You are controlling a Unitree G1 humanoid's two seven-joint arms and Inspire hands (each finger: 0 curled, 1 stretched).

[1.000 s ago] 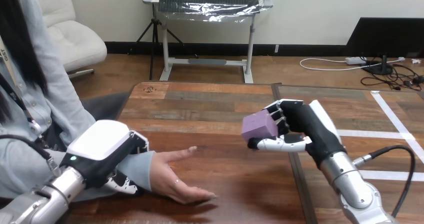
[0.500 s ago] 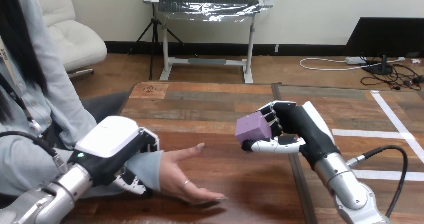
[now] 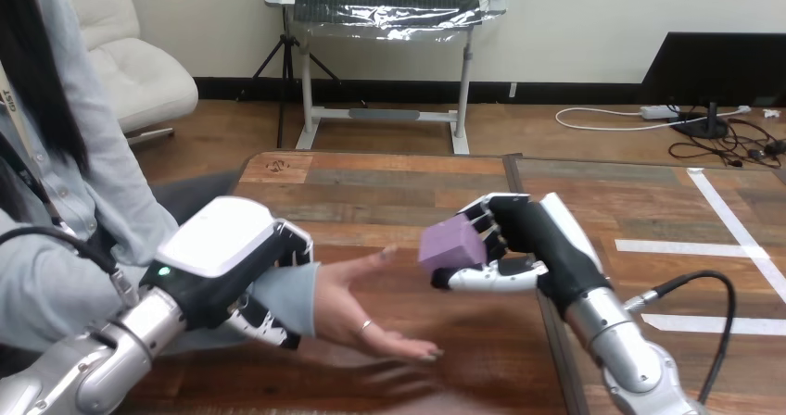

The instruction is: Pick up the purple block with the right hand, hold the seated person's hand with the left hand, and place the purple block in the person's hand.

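Right hand: we see the right hand raised over the table, with its fingers and thumb closed on the purple block.
Purple block: the purple block sits at the tips of the right hand, with the fingers behind it and the thumb under it (as far as we can see, it touches nothing else).
Left hand: the left hand lies over the person's wrist, white shell upward. Its fingers bend over the far side of the pale sleeve and its thumb shows under the near side, so we judge that it grips the wrist.
Person's hand: the person's hand reaches out just beyond the left hand, palm sideways and fingers straight. It is low over the table, and we cannot tell if it rests there.
Block and palm: the block hangs just beside the person's fingertips and a little higher. The two are near but apart.
Both robot hands: they are well apart, with the open palm between them.
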